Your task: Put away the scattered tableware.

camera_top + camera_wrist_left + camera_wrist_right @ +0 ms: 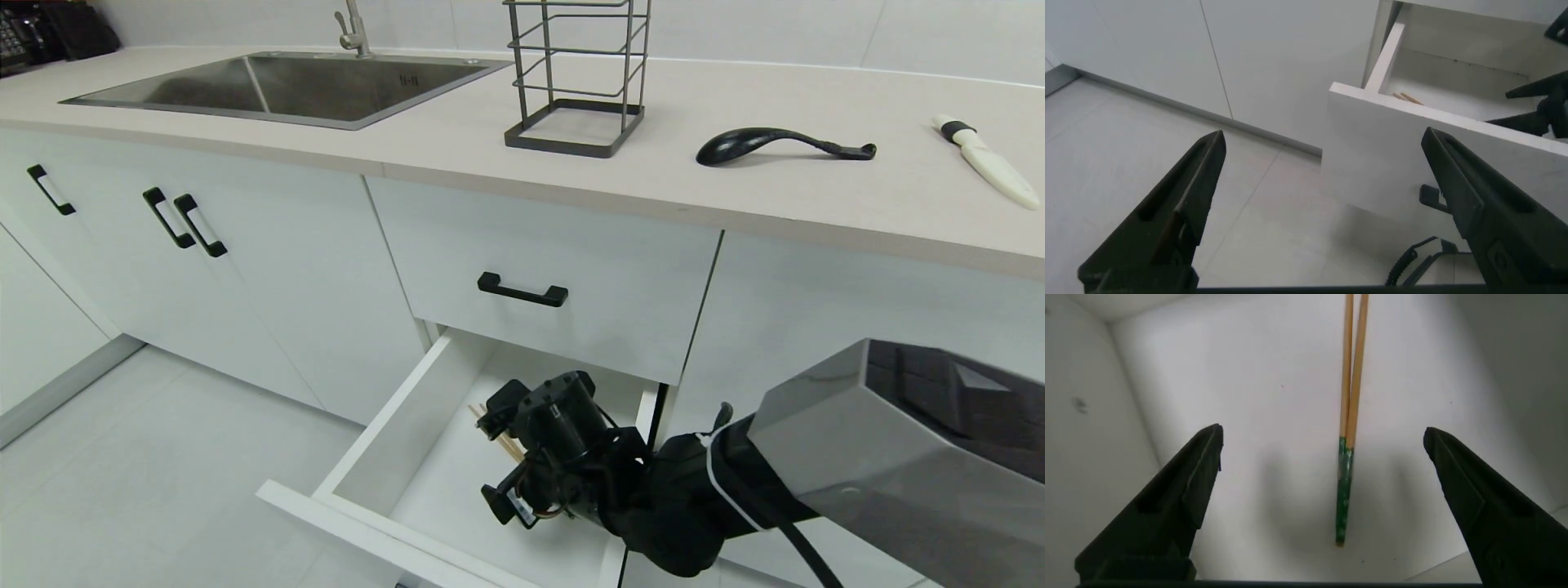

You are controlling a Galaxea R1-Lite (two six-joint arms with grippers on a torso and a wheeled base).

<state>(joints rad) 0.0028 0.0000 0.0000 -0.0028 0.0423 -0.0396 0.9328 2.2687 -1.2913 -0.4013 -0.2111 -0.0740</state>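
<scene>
Lifting straight up is our safest move: the right gripper [1321, 433] hangs, jaws apart, over the green-tipped wooden chopsticks [1349, 416] lying on the open white drawer [384, 425] floor, so we must clear its walls. Outside the drawer front, the left gripper [1323, 143] hangs with jaws apart too.

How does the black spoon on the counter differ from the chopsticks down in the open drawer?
The black spoon lies up on the counter, not yet put away; the chopsticks lie in the open drawer, under the right end effector, which is open. The spoon is one dark, curved piece; the chopsticks are a straight, pale pair with green ends. Both lie flat, gripped by nothing.
</scene>
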